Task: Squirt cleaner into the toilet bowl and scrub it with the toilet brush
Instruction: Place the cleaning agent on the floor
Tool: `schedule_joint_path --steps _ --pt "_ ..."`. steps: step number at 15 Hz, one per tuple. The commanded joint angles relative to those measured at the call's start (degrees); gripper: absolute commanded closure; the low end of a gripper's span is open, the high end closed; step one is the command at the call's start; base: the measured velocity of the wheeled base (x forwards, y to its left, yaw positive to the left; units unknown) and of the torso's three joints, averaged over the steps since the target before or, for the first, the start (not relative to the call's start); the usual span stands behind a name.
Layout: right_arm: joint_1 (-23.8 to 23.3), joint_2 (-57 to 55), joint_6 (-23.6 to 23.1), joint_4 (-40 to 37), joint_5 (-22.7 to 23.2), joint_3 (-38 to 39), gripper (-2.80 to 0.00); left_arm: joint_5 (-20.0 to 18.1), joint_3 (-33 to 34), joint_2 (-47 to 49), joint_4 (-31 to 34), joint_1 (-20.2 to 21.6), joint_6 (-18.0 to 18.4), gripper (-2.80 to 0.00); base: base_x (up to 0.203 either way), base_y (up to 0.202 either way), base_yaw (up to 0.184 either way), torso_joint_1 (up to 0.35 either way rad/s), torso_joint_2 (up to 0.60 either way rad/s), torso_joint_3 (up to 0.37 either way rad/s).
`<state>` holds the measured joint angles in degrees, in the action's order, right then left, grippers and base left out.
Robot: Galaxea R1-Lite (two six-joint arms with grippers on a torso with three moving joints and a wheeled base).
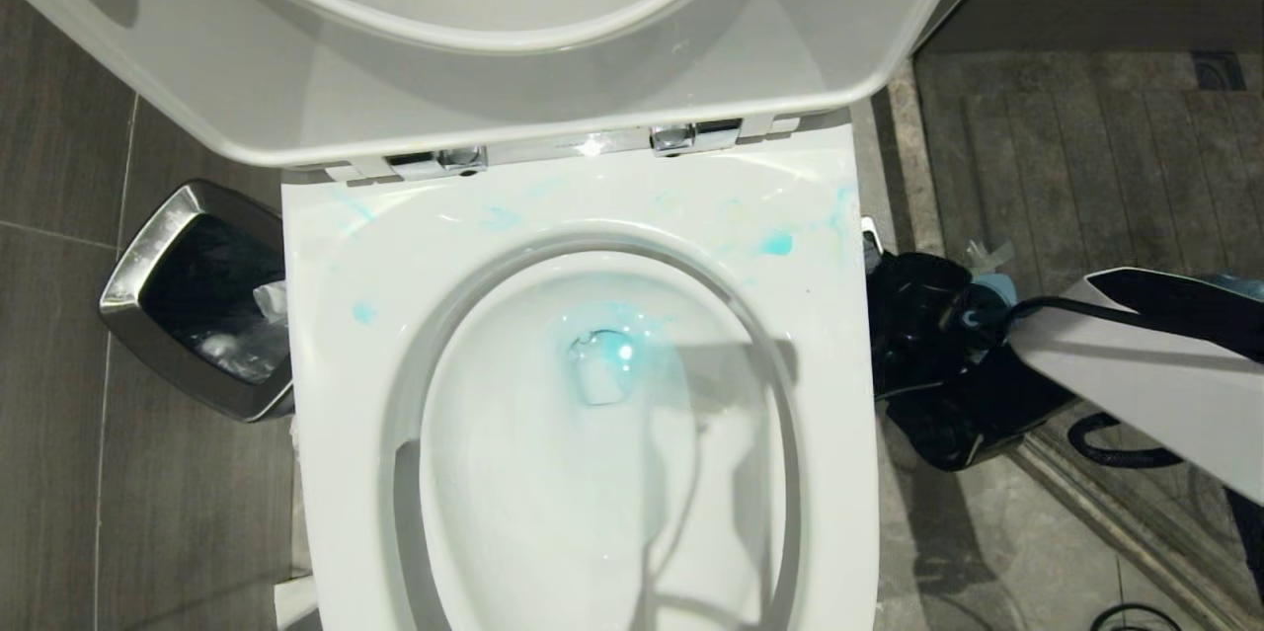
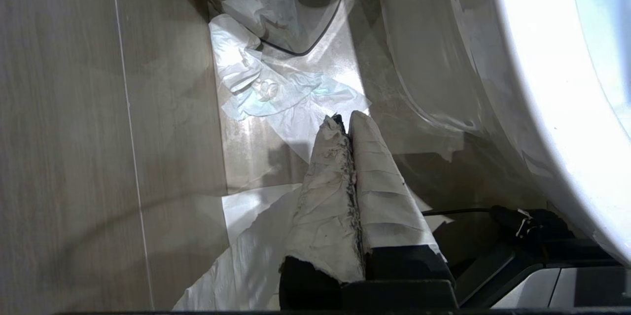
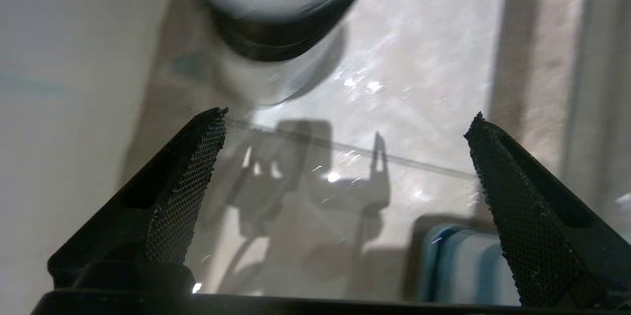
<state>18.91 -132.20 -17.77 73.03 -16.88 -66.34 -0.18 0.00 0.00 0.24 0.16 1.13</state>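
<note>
Toilet brush: only its blue and grey-striped holder [image 3: 456, 265] shows, on the floor right of the toilet bowl [image 1: 326, 335]; handle not visible. Judging: light, stiff, slick plastic, so pinch high on the handle. Cleaner [image 1: 617, 350] pools in the bowl drain. Right gripper [image 3: 345, 157] above the holder, jaws spread, empty. Left gripper [image 2: 345, 125] low left of bowl, jaws pressed together

White toilet bowl [image 1: 326, 335] lid up, turquoise cleaner [image 1: 775, 243] smeared on rim
</note>
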Motion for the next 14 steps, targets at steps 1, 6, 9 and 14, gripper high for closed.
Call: schedule_joint_path --steps 1,6,9,14 --pt "1.97 -1.15 1.55 0.28 0.0 -0.09 -2.8 0.01 0.0 0.09 0.02 0.02 0.1 0.0 0.0 0.0 0.0 0.0 0.0 0.0" --pt "2.1 -6.56 1.63 1.75 -0.32 -9.42 -2.8 0.01 0.0 0.09 0.02 0.02 -0.07 0.0 0.0 0.0 0.0 0.0 0.0 0.0" --pt "2.1 -7.52 0.45 2.33 -0.3 -12.18 -2.8 -0.06 0.0 0.09 0.02 0.0 -0.07 0.0 0.0 0.0 0.0 0.0 0.0 0.0" --pt "1.83 -9.06 -4.77 7.08 0.09 -14.19 -2.8 -0.08 0.0 0.09 0.11 0.02 0.02 0.0 0.0 0.0 0.0 0.0 0.0 0.0"
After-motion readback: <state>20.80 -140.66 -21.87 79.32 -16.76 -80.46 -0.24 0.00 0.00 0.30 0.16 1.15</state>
